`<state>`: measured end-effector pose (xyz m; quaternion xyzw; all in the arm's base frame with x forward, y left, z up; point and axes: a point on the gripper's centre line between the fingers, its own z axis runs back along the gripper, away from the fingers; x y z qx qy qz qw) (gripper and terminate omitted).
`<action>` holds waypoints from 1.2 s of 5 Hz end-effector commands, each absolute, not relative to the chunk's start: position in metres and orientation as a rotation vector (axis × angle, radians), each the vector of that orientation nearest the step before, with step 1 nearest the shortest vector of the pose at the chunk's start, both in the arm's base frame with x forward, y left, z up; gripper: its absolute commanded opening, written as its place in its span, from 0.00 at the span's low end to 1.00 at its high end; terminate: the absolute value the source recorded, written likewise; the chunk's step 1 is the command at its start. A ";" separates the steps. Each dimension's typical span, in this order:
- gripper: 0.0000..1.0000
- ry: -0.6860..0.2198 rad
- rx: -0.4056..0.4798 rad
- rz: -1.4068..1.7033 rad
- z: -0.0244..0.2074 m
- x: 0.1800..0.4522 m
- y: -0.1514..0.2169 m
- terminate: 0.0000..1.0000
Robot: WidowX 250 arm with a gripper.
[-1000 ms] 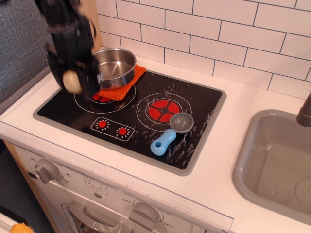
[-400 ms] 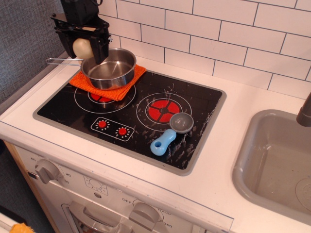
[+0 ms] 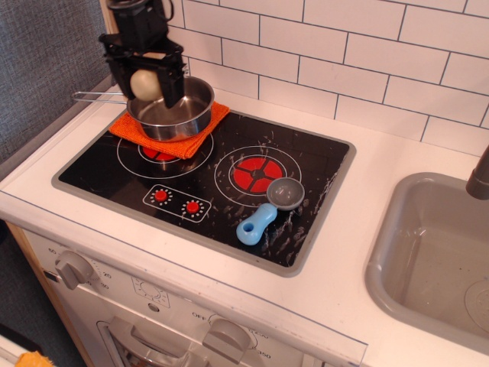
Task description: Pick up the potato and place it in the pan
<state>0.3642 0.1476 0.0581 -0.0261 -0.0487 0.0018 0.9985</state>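
Observation:
The pale cream potato (image 3: 145, 83) is held between the black fingers of my gripper (image 3: 146, 82), which is shut on it. It hangs just above the left part of the steel pan (image 3: 177, 113), over the pan's rim. The pan stands on an orange cloth (image 3: 181, 140) on the back-left burner of the black cooktop (image 3: 206, 180). Its thin metal handle (image 3: 95, 96) points left.
A small grey scoop with a blue handle (image 3: 265, 212) lies on the cooktop's front right, by the red burner (image 3: 256, 175). A grey sink (image 3: 435, 260) is at the right. A white tiled wall (image 3: 344, 53) stands behind. Oven knobs sit at the front.
The gripper with the potato moved across from in front of the pan's left side, and now holds the potato over the pan.

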 end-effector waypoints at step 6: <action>1.00 -0.160 -0.012 -0.087 0.122 0.331 0.094 1.00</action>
